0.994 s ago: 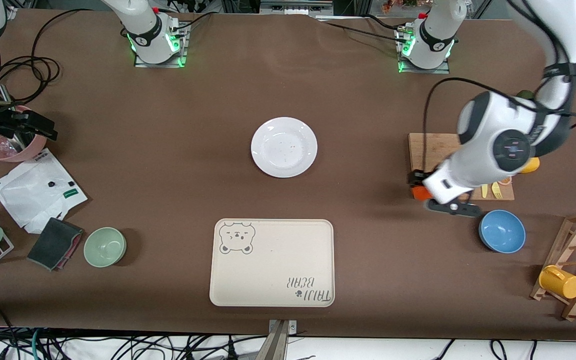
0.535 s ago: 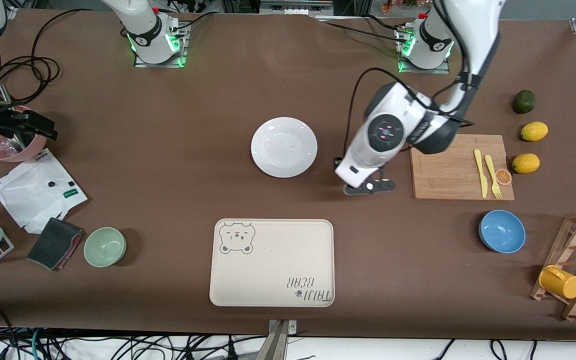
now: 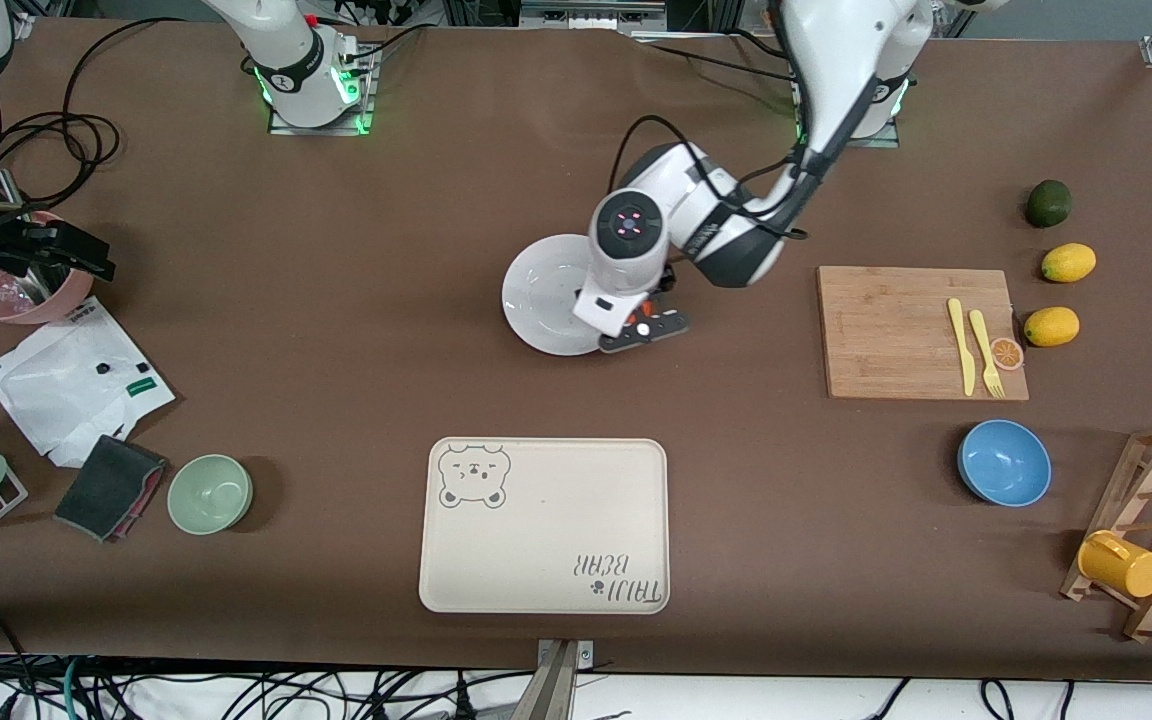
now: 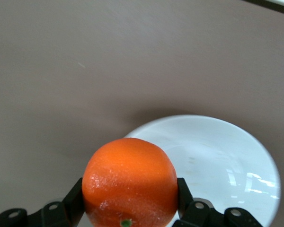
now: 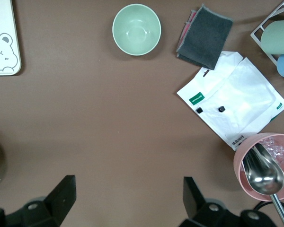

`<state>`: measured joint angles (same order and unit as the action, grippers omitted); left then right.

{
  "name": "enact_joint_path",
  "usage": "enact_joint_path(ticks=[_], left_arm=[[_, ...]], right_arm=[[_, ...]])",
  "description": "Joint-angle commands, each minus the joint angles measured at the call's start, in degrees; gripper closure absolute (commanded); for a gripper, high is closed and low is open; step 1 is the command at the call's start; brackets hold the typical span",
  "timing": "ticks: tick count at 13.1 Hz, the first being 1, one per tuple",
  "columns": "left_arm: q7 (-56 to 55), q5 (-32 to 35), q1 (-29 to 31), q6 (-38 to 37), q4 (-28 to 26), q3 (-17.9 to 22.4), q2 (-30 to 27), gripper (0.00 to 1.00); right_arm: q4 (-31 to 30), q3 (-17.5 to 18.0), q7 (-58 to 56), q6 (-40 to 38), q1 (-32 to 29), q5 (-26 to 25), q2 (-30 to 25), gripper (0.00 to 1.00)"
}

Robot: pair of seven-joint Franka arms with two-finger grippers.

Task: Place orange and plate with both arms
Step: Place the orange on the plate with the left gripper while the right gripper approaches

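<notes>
tray (image 3: pixel 544 525): cream, rectangular | lettering "TAIJI BEAR" (image 3: pixel 618 578) at its 4 o'clock corner, upside down in the front view, small paw mark beside it | bear-face drawing (image 3: pixel 474 476) at its 10 o'clock corner | white packet (image 3: pixel 76 378): green label, print too small to read

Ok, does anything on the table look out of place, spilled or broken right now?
Nothing stands out. The round white plate sits flat and intact; the left gripper holds the small red-orange orange over its edge. The right gripper waits open over bare brown table.
</notes>
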<state>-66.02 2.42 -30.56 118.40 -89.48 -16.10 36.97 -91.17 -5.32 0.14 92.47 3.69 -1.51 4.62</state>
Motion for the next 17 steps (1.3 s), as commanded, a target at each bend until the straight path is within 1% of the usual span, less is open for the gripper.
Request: enact_joint_path(ticks=[1,4,7,9,10,11,12,15,17], left_arm=[[-7.60,-1.28,-3.79,4.02,3.17,0.81,3.63,0.71],[-9.39,-1.37,-6.00,5.08,3.26,0.81,6.09,0.70],[-9.39,-1.37,-6.18,6.84,3.17,0.81,7.50,0.68],[-11.39,-1.28,-7.40,8.16,3.17,0.81,8.30,0.68],[-11.67,-1.02,-7.41,8.60,3.17,0.81,8.56,0.59],[-11.41,-0.58,-7.32,8.86,3.17,0.81,8.65,0.14],[-10.97,-0.14,-7.41,8.95,3.17,0.89,8.56,0.00],[-11.14,-0.14,-6.36,6.51,3.17,0.90,5.06,0.00],[-11.14,-0.14,-5.31,0.90,3.17,1.07,1.55,0.00]], right_arm=[[-1.12,0.04,0.48,-0.36,0.09,0.10,-1.45,0.00],[-1.12,0.04,0.48,-0.28,0.09,0.10,-1.45,0.00],[-1.12,0.04,0.48,-0.28,0.09,0.10,-1.45,0.00],[-1.12,-0.05,0.57,-0.36,0.09,0.19,-1.45,0.00],[-1.12,-0.05,0.57,-0.36,0.09,0.19,-1.45,0.00],[-1.03,-0.05,0.65,-0.36,0.09,0.19,-1.45,0.00],[-1.03,-0.05,0.39,-0.36,0.00,0.19,-1.37,0.00],[-0.94,0.04,0.65,-1.51,0.09,0.19,-1.10,0.00],[-0.94,0.13,-0.40,-1.51,0.09,0.19,-0.49,0.00]])
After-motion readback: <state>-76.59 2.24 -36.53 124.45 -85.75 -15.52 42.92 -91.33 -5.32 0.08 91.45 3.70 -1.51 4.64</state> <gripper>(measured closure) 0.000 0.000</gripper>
